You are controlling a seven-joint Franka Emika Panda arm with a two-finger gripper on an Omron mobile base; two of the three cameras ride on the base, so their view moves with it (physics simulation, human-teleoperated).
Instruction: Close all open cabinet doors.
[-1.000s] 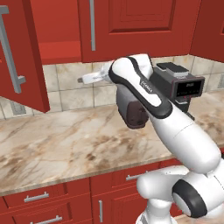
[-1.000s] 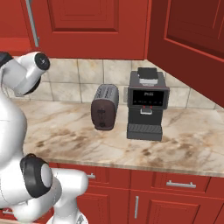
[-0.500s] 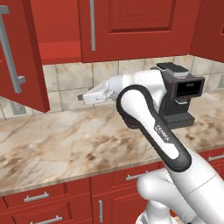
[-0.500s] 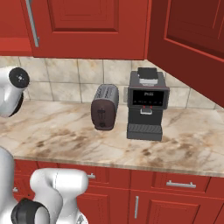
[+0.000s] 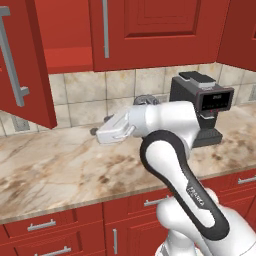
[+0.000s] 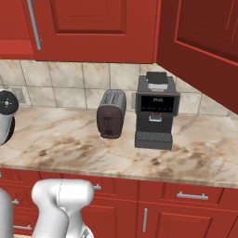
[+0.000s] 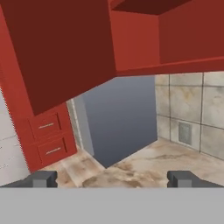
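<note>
No readable writing; lettering on the arm and the coffee machine (image 6: 156, 111) display is too blurred. Since the earlier frames the arm has swung further left and lower over the marble counter (image 5: 55, 170). Gripper (image 7: 112, 178) open, fingertips wide apart, holding nothing, facing the open cabinet door (image 5: 22, 60) at the left, which stands swung out from its shelf. Door (image 5: 150, 30) beside it closed. Toaster (image 6: 111, 114) stands left of the coffee machine.

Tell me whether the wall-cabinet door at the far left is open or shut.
Open. The door swings out from the cabinet over the counter, baring the red inside beside it.
</note>
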